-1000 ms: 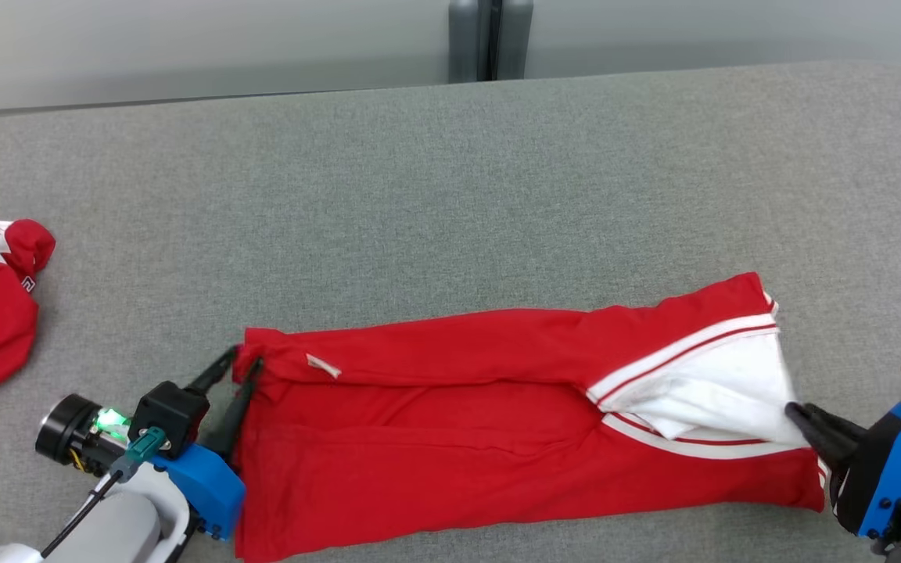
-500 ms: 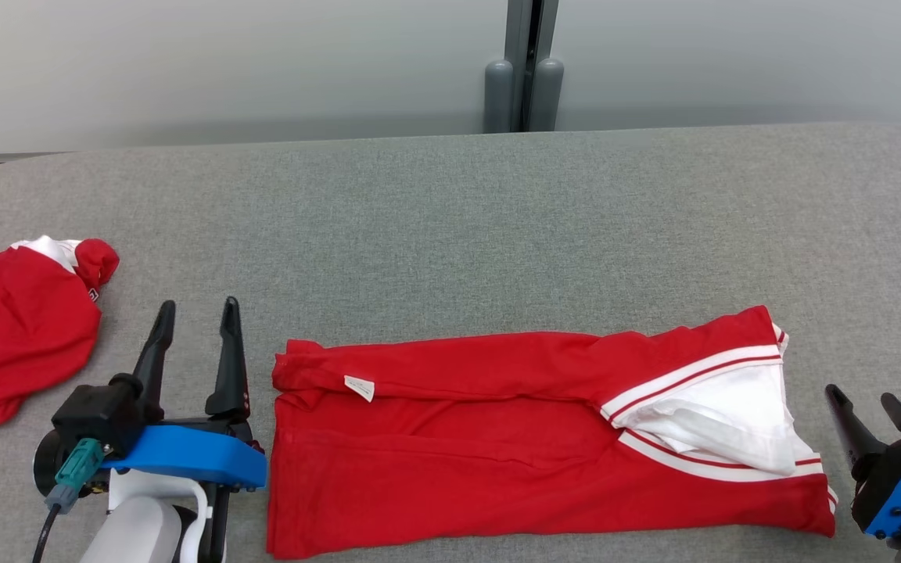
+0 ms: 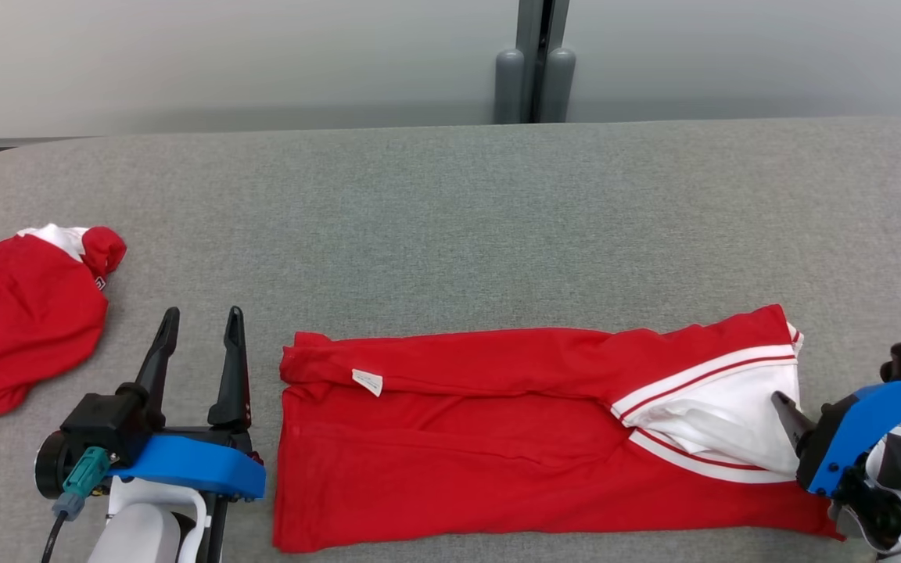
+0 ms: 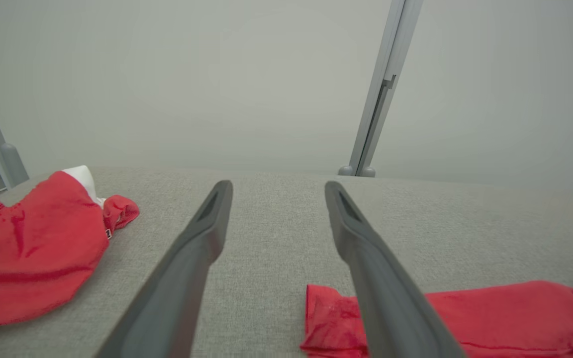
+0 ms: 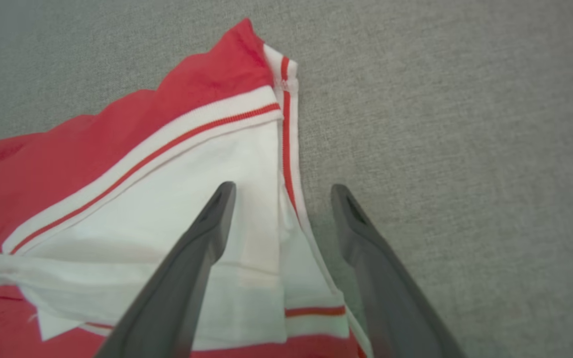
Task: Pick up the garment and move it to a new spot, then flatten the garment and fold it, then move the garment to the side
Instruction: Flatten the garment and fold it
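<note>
The garment is red, with a white panel at its right end, bordered by white trim carrying 1 thin red line. It lies flat on the tabletop, folded lengthwise into a long band that runs left to right along the near edge and reaches toward the near right corner. A small white label shows near its left end. The white panel is loosely rumpled.

No legible text anywhere. The white tag on the folded red garment is too small to read. The dark patch on the crumpled red cloth has pale marks, illegible.
</note>
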`<state>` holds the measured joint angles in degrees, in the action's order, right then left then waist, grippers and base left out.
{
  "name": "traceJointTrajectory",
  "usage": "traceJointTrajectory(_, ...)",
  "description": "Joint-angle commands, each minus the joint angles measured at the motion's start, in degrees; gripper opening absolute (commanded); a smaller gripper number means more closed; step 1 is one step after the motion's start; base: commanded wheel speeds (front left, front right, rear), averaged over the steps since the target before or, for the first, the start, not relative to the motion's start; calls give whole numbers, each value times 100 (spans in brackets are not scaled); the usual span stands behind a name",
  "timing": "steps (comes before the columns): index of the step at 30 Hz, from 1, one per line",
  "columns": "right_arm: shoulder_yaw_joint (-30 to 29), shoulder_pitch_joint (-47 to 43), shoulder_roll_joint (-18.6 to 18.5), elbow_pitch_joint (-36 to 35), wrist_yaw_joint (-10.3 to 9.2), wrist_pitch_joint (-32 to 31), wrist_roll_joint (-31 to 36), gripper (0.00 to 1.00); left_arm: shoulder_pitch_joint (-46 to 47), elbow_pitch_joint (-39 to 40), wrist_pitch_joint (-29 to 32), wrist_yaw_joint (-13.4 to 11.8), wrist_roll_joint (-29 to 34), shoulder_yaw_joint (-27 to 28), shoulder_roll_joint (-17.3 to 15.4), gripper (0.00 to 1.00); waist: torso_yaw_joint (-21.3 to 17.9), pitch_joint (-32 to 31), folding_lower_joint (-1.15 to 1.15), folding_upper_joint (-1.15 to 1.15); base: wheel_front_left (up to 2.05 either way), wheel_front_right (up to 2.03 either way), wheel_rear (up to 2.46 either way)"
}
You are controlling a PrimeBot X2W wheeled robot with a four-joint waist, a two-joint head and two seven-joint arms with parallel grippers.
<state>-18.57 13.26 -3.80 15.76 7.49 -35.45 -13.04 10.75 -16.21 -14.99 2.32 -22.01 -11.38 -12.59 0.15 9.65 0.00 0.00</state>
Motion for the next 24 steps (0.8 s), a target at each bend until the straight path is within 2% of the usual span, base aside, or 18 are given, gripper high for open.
traceJointTrajectory(1, -21, 156, 3, 211, 1, 29, 55, 100, 100, -57, -25, 61, 65, 58, -2, 100, 45, 19, 0, 0, 0, 0, 0)
traceJointTrajectory(5, -104, 313, -51, 778, 1, -55, 268, 100, 181, -191, -26, 175, 150, 61, 54, 100, 175, 22, 0, 0, 0, 0, 0)
traceJointTrajectory(10, 240, 293, -16, 1165, 8, -139, 332, 100, 202, -283, -26, 263, 211, 129, 96, 100, 246, -1, 0, 0, 0, 0, 0)
traceJointTrajectory(11, 347, 274, 1, 1216, 9, -187, 277, 47, 183, -293, -26, 265, 222, 147, 105, 100, 248, -11, 0, 0, 0, 0, 0)
traceJointTrajectory(12, 470, 255, -5, 1230, 13, -168, 236, 20, 159, -307, -26, 278, 230, 166, 110, 100, 247, -27, 0, 0, 0, 0, 0)
traceJointTrajectory(13, 594, 220, -29, 1238, 16, -196, 188, 0, 134, -316, -26, 287, 237, 182, 112, 100, 240, -44, 0, 0, 0, 0, 0)
traceJointTrajectory(18, 809, 76, -387, 1021, 3, -114, -16, 0, 43, -338, -26, 328, 261, 258, 133, 100, 157, -136, 0, 0, 0, 0, 0)
traceJointTrajectory(24, 441, -1, -771, 547, -4, 34, -133, 0, -70, -304, -26, 352, 285, 375, 153, 100, -1, -222, 0, 0, 0, 0, 0)
